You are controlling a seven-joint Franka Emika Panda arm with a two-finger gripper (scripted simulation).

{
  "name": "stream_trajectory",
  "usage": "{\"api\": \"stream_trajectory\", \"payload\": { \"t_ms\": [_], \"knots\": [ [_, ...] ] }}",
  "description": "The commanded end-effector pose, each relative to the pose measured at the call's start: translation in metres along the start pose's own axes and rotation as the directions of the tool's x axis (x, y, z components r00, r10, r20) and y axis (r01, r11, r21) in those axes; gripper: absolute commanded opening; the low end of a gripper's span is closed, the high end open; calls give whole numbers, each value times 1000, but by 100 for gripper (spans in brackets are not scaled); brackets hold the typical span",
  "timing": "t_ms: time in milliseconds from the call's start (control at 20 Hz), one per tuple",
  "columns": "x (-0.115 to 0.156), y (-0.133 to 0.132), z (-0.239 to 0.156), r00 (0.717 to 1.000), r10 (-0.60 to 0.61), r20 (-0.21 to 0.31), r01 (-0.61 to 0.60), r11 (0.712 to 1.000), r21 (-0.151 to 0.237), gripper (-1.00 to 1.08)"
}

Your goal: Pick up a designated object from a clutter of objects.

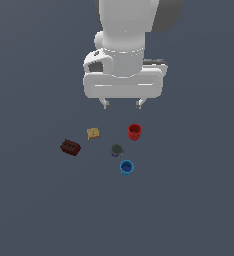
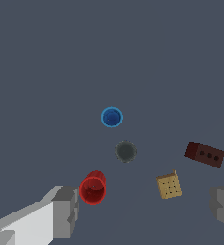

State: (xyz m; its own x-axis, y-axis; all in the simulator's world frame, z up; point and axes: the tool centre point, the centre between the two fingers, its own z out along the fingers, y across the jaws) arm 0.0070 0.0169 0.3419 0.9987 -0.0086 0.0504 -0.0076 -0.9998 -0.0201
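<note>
The gripper [image 1: 122,104] hangs high above the clutter with its fingers spread wide apart and nothing between them. The step in hand looks like the approach, not yet a descent.

Going across the exterior view from its left, the reddish-brown brick [image 1: 70,147] with holes lies farthest out to the side of the gripper. Next comes the tan square block [image 1: 93,133], below and slightly to the left of the left-hand fingertip. The dark grey round piece [image 1: 117,149] sits near the gripper's centre line. The blue cup [image 1: 126,167] lies just past it, the item farthest from the gripper. The red cup [image 1: 134,132] rests almost under the right-hand fingertip.

To do the approach well, the arm should probably carry the gripper over the grey piece until the blue cup is centred between the fingers. Then it should drop straight down. The fingers ought to straddle the ribbed wall on the sides away from the grey piece, which stands close by but apart.

In the wrist view, both cups stand mouth upward. The blue cup [image 2: 112,117] looks empty, and so does the red cup [image 2: 93,188].
</note>
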Motion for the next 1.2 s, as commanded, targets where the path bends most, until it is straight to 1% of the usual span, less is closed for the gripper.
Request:
{"api": "stream_trajectory", "payload": {
  "t_ms": [0, 450, 800, 1150],
  "knots": [
    [0, 0, 0, 1000, 0, 0, 0, 1000, 0, 100],
    [10, 4, -9, 999, -15, -34, 15, 1000, 7, 100],
    [13, 3, -3, 1000, 5, -31, -5, 1000, 7, 100],
    [23, 1, 20, 996, 83, -22, -82, 997, 10, 100]
  ]
}}
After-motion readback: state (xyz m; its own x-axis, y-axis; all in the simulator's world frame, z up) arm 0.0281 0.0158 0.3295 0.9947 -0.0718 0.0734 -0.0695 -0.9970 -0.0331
